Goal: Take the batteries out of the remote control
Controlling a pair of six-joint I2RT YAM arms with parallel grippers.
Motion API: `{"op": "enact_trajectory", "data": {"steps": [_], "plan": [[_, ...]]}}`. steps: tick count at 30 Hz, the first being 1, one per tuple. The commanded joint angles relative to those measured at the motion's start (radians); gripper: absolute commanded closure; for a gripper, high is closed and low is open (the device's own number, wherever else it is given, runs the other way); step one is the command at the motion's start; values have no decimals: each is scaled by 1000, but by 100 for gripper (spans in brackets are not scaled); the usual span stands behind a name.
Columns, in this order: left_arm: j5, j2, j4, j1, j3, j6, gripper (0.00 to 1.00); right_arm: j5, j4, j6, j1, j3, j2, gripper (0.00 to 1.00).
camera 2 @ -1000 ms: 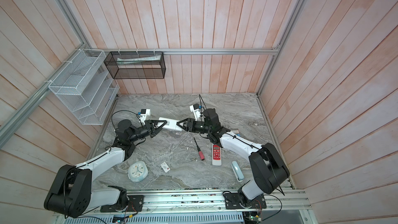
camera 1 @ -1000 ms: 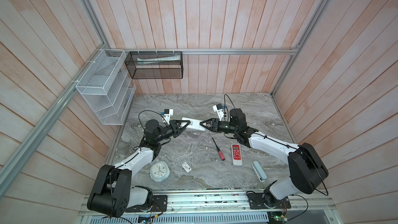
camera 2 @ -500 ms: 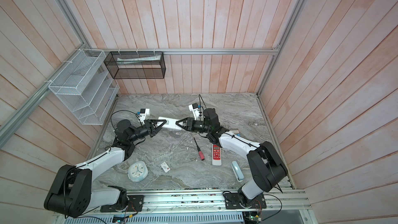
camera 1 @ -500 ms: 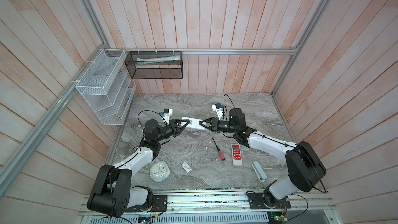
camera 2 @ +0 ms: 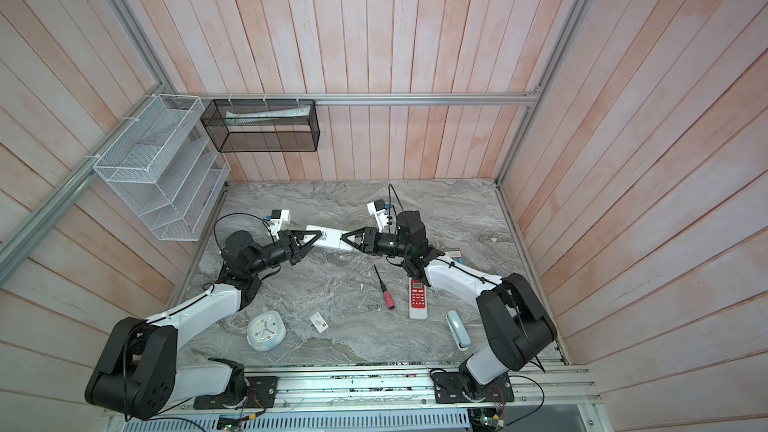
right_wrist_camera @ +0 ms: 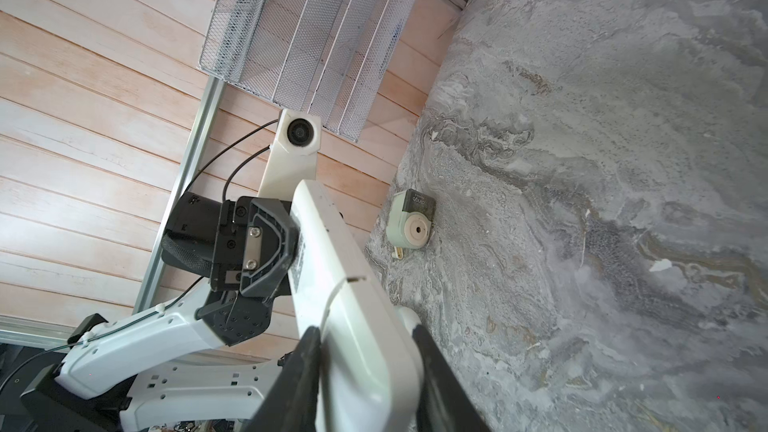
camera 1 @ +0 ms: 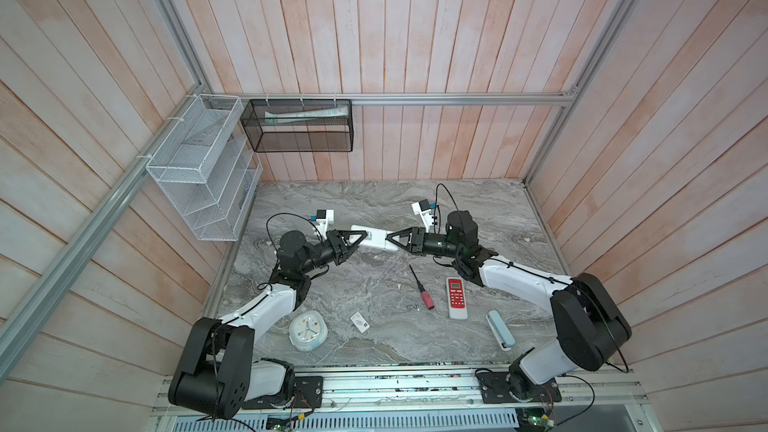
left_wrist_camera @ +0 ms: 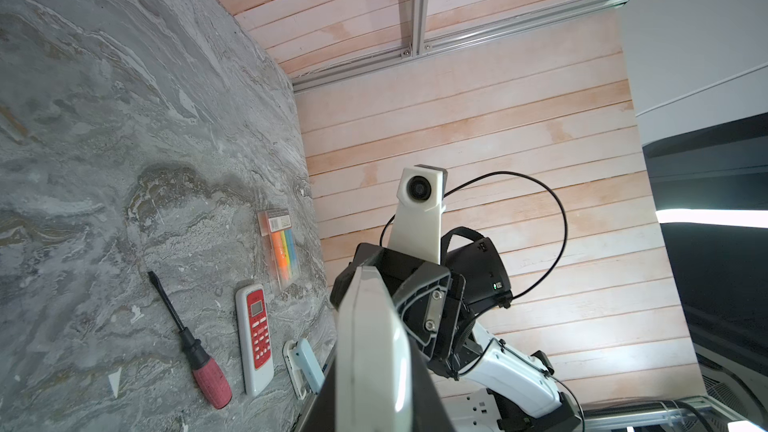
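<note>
Left gripper (camera 1: pixel 359 242) was clamped on one end of the long white plastic remote control (camera 1: pixel 374 239). Right gripper (camera 1: pixel 392 241) gripped the other end, holding it above the grey marble table (camera 1: pixel 374 209). The batteries were out of sight, apparently inside it. Writing on the small pale-green box (right_wrist_camera: pixel 411 220) was unreadable.

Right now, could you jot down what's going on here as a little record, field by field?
held item: long white plastic remote control, above the grey marble table
left fingers: closed on one end of it
right fingers: closed on the other end
back cover: seems in place
lying on table: red-handled screwdriver, small red-faced remote, round pale clock
batteries: none visible
</note>
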Motion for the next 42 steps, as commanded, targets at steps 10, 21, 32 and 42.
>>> {"op": "enact_trajectory", "data": {"steps": [10,21,32,42], "plan": [[-3,-14,44,0,-2,-8,97,-19,-24,-15,-7,7,-1,55],[-16,-5,-7,1,-3,31,97,8,-77,-46,-16,12,-30,55],[-20,4,-11,0,-3,39,97,12,-115,-57,-31,-9,-56,59],[-28,4,-37,0,8,54,98,6,-126,-55,-30,-9,-60,73]]}}
